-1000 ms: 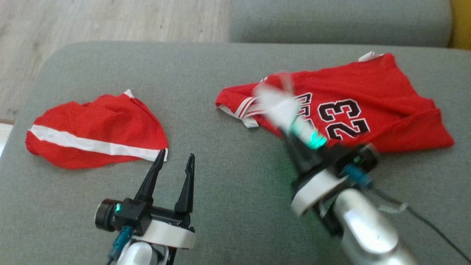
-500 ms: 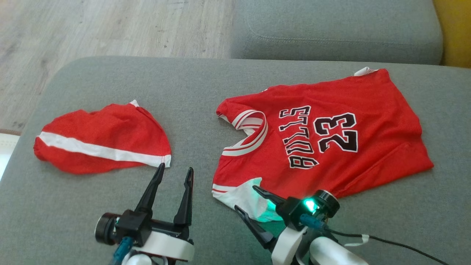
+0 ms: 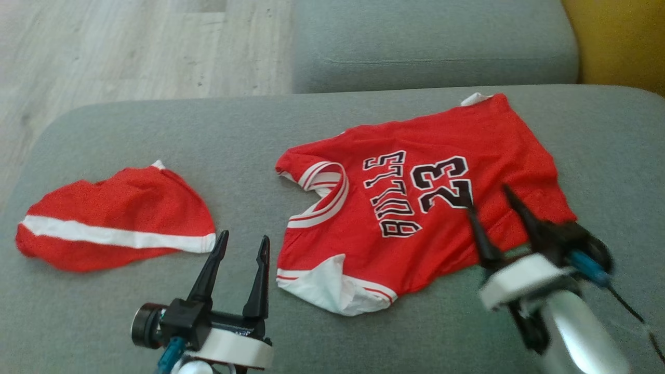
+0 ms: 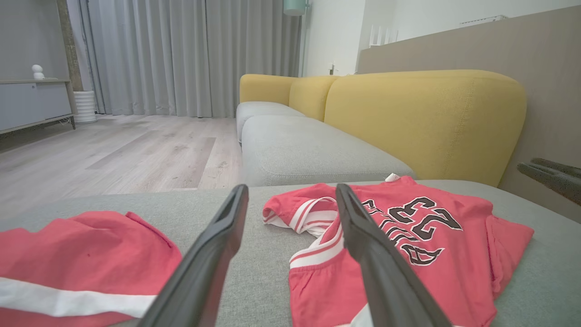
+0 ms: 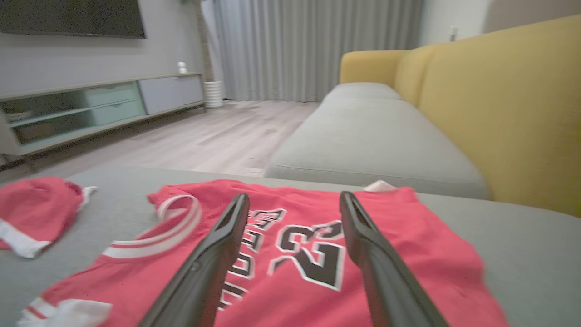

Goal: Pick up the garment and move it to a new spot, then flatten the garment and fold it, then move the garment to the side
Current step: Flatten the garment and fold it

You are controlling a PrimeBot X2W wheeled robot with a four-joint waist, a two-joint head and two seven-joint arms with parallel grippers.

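The garment [image 3: 363, 239] is a red jersey with black "BULLS 23" lettering, lying spread face up on the grey sofa seat [image 3: 311, 124], its white-lined near corner turned up. My right gripper [image 3: 488, 198] is open with nothing in it, its tips over the jersey's near right edge. From the right wrist, the right gripper [image 5: 295, 196] points across the garment [image 5: 408, 254]. My left gripper [image 3: 244, 237] hangs open and empty over bare seat, left of the jersey. In the left wrist view the left gripper [image 4: 291, 188] frames bare seat and the garment's collar end.
Red shorts with a white stripe [image 3: 114, 223] lie crumpled at the seat's left end, near its edge. A second grey cushion [image 3: 431, 47] lies beyond, a yellow backrest [image 3: 618, 41] at the right, and wood floor [image 3: 104, 47] off the left.
My right gripper opened and let go of the jersey's near corner, then swung over to its right near edge. The jersey now lies spread out. The head camera has shifted.
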